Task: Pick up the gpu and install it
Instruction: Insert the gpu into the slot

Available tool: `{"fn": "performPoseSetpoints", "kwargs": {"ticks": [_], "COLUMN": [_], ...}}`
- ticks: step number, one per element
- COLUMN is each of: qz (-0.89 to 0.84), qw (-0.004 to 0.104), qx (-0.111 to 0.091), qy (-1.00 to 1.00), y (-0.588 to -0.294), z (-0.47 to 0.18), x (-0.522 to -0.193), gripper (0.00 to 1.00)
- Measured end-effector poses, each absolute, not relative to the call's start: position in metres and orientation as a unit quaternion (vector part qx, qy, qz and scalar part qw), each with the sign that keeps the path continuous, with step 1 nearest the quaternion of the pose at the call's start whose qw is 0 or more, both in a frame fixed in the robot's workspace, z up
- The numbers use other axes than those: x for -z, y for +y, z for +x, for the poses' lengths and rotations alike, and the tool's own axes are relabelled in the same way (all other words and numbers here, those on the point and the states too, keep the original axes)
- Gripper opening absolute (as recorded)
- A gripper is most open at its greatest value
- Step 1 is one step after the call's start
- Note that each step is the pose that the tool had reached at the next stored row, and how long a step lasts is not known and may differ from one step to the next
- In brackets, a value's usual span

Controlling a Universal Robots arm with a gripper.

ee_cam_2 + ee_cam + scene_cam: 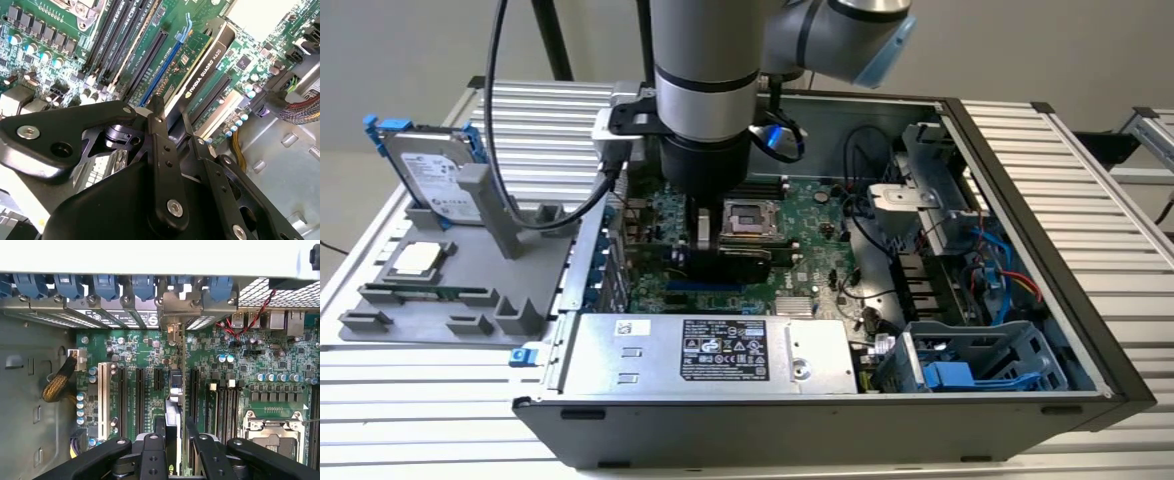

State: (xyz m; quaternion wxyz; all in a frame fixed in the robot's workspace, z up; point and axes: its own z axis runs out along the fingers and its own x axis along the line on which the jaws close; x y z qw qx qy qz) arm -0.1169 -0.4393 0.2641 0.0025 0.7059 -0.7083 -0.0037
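Closest to us in the second wrist view, our gripper (172,120) pinches the top edge of the gpu (202,62), which is held on edge just above a slot of the motherboard (45,45) inside the computer case (1067,190). We judge the card light and stiff but fragile (bare circuitry on one face), so holding it by its edges rather than its components seems wise. Farther off, outside the case, a hard drive (438,172) stands in a grey fixture (467,300).
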Motion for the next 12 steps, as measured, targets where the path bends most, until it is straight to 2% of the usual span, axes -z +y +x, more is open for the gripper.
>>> {"fn": "performPoseSetpoints", "kwargs": {"ticks": [12], "qz": [0.706], "qw": [0.002], "qx": [0.004], "qy": [-0.708], "y": [-0.4394], "z": [-0.1182], "x": [-0.2596], "gripper": [0.00]}}
